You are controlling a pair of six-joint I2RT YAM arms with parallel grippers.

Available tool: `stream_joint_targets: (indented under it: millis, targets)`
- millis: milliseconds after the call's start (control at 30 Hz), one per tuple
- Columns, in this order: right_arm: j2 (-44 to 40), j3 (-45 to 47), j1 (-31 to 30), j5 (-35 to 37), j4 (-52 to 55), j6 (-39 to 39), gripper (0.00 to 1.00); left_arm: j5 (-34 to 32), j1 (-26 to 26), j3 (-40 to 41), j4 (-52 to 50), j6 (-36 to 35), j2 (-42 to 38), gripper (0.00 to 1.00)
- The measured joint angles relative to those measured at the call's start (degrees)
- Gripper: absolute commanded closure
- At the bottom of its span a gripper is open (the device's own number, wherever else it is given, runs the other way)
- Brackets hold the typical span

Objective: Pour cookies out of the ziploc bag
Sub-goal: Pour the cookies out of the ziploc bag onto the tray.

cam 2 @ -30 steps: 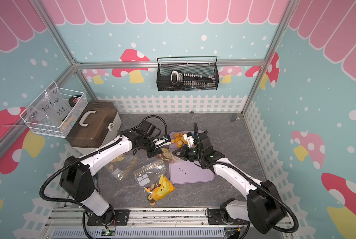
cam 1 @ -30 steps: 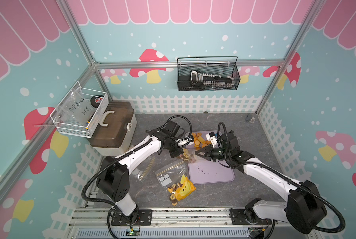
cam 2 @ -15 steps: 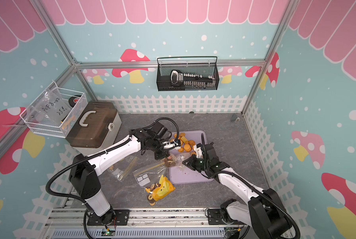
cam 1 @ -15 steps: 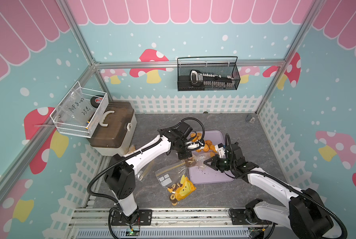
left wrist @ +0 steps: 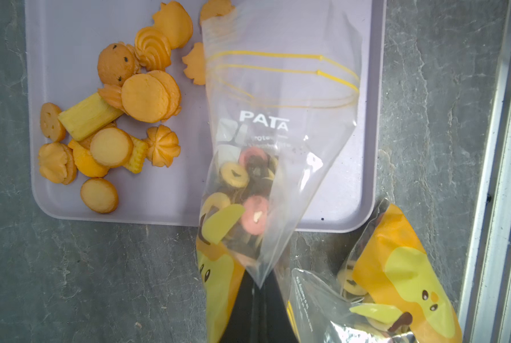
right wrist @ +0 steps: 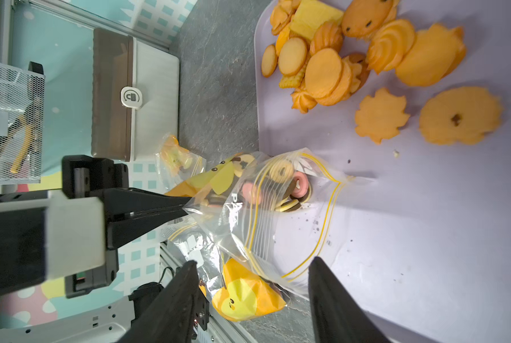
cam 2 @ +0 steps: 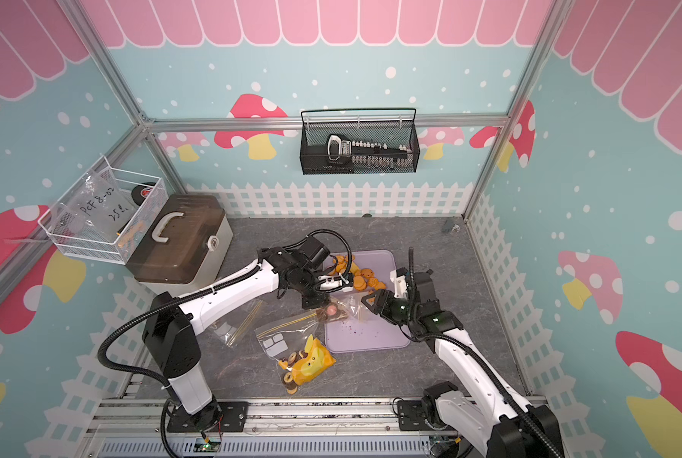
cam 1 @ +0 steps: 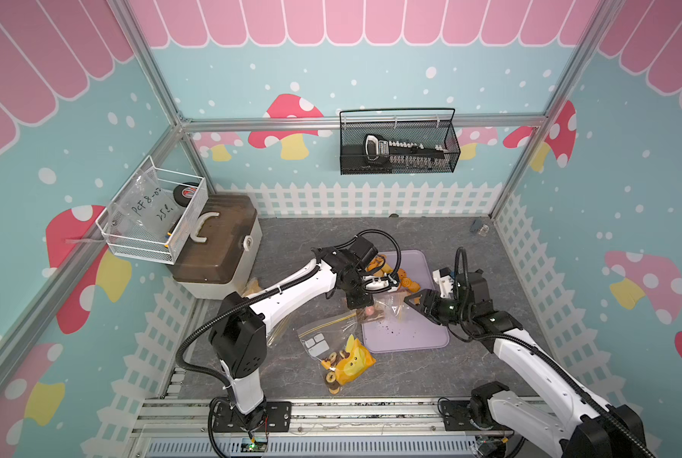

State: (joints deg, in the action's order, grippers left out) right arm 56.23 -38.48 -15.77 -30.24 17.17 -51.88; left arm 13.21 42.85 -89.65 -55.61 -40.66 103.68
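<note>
Both top views: left gripper [cam 1: 358,305] pinches the bag [cam 1: 389,307] over the tray [cam 1: 410,337]. Left wrist: ring cookies [left wrist: 242,184] inside the bag, orange ones [left wrist: 144,98] on the tray. Right wrist: right gripper [right wrist: 252,262] spread wide, gripping nothing, at the bag's mouth.

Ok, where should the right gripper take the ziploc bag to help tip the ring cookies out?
Probably the free bottom corner of the ziploc bag, approached from the right arm's side across the tray. The left gripper pinches one bottom corner, the cookies sit just above that pinch, and the zip mouth gapes toward the tray; gripping the rim could shut it.
</note>
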Motion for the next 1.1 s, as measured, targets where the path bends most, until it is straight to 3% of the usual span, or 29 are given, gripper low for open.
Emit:
stream_joint_targets:
  millis: [100, 167, 467, 600, 867, 1100]
  targets:
    - [0.17, -2.12, 2.19, 0.85, 2.08, 2.62, 0.40, 0.00, 0.52, -0.35, -0.17, -0.11, 0.76, 1.00]
    - [2.51, -3.04, 3.56, 0.98, 2.54, 4.42, 0.45, 0.00, 0.96, -0.39, -0.28, -0.17, 0.96, 1.00]
    - [25.11, -9.60, 4.52, -1.05, 0.13, 11.15, 0.61, -0.02, 2.73, -0.50, -1.01, -1.55, 1.20, 1.00]
    - [32.24, -13.20, 3.65, -2.69, -2.34, 13.18, 0.63, -0.17, 4.13, -3.96, -3.28, -2.73, 4.55, 1.00]
    - [39.60, -13.38, 0.17, -5.40, -4.72, 14.86, 0.67, -0.17, 5.70, -7.13, -5.07, -3.98, 9.51, 1.00]
    - [38.95, -10.54, -1.95, -5.92, -6.62, 15.15, 0.70, -0.96, 5.53, -8.20, -5.92, -5.14, 9.51, 1.00]
